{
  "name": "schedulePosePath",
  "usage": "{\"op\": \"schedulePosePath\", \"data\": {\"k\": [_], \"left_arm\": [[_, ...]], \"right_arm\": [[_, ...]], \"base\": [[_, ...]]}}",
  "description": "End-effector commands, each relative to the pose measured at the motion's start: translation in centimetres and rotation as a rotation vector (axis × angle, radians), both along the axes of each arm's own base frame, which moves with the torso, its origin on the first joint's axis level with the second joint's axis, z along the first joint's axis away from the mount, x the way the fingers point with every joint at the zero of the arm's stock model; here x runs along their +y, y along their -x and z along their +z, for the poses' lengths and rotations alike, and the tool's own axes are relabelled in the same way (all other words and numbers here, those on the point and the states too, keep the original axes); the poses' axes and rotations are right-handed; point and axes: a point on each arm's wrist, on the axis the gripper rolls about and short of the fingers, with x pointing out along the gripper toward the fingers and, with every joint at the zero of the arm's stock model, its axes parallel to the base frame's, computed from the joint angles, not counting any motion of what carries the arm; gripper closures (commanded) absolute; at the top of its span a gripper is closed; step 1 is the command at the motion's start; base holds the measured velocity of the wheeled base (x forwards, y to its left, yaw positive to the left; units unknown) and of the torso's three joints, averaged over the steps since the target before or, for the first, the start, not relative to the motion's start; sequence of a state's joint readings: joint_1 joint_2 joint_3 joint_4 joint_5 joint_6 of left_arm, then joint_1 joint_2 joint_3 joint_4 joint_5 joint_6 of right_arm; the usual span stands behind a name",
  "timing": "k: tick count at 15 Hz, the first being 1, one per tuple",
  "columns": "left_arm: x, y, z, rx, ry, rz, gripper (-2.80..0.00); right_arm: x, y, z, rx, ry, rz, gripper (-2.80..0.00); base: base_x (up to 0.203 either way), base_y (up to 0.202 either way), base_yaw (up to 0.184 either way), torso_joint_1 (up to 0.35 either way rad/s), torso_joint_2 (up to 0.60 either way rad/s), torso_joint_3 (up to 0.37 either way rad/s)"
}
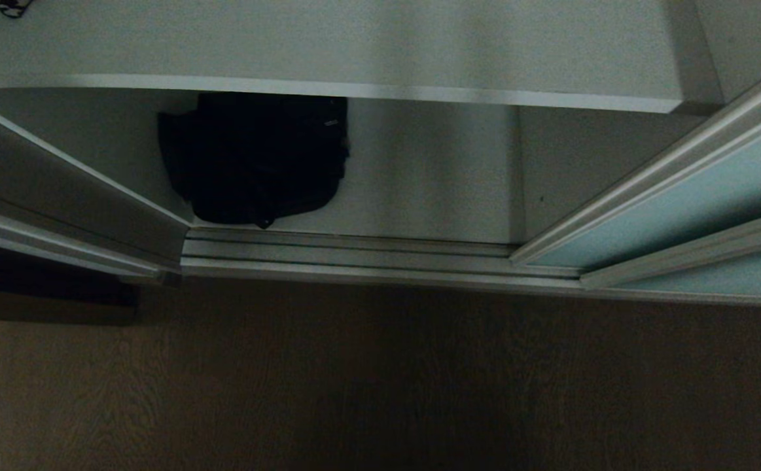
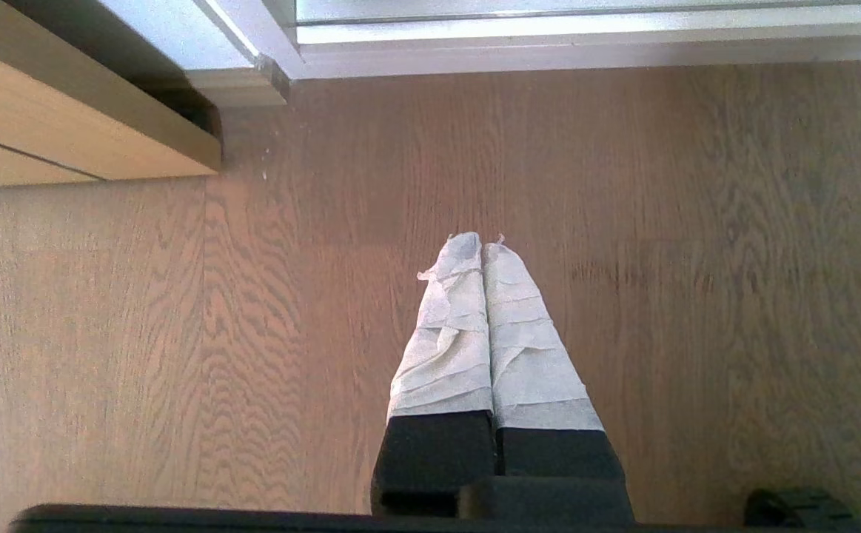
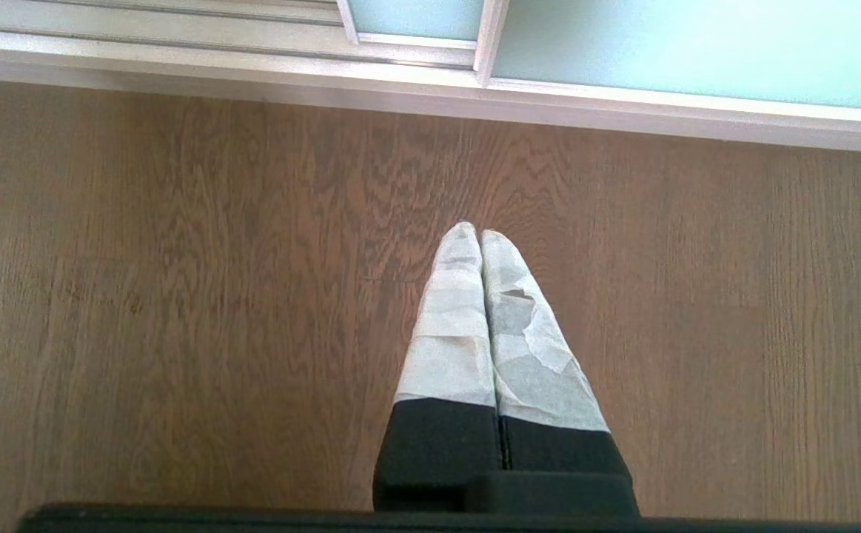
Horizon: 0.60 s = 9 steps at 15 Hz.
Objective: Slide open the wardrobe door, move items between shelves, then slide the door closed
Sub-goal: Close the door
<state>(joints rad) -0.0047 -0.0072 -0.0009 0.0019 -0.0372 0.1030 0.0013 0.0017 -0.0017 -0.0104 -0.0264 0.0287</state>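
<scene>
Brown wood-grain floor [image 1: 380,386] is seen before the ribbed silver floor track [image 1: 347,258]. Bulky soft black bag [image 1: 256,157] sits at the white-grey bottom shelf's [image 1: 432,190] left front. Frosted blue-green sliding door [image 1: 701,209] is slid right. Left gripper [image 2: 482,244] and right gripper [image 3: 478,233] are clenched empty above the floor.

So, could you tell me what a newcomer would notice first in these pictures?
Probably the black bag, slumped at the left of the wardrobe's bottom board under a white shelf. Next, the pale blue-green sliding door pushed aside to the right. Both the left gripper and right gripper hang shut over wooden floor.
</scene>
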Motion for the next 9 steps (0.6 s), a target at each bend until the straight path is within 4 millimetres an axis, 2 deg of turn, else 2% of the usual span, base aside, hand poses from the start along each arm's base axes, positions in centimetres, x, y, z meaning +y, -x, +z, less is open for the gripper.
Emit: {"op": "schedulePosePath", "data": {"k": [1, 9], "left_arm": [[0.0, -0.06, -0.03, 0.011, -0.001, 0.001, 0.0], [-0.01, -0.06, -0.02, 0.009, -0.003, -0.003, 0.0]], "right_arm": [[0.0, -0.01, 0.0, 0.001, 0.0, 0.001, 0.0], [0.0, -0.01, 0.0, 0.001, 0.0, 0.001, 0.0]], "base": [[0.0, 0.0, 0.0, -0.002, 0.01, 0.077], [0.0, 0.0, 0.0, 0.004, 0.0, 0.181]]}}
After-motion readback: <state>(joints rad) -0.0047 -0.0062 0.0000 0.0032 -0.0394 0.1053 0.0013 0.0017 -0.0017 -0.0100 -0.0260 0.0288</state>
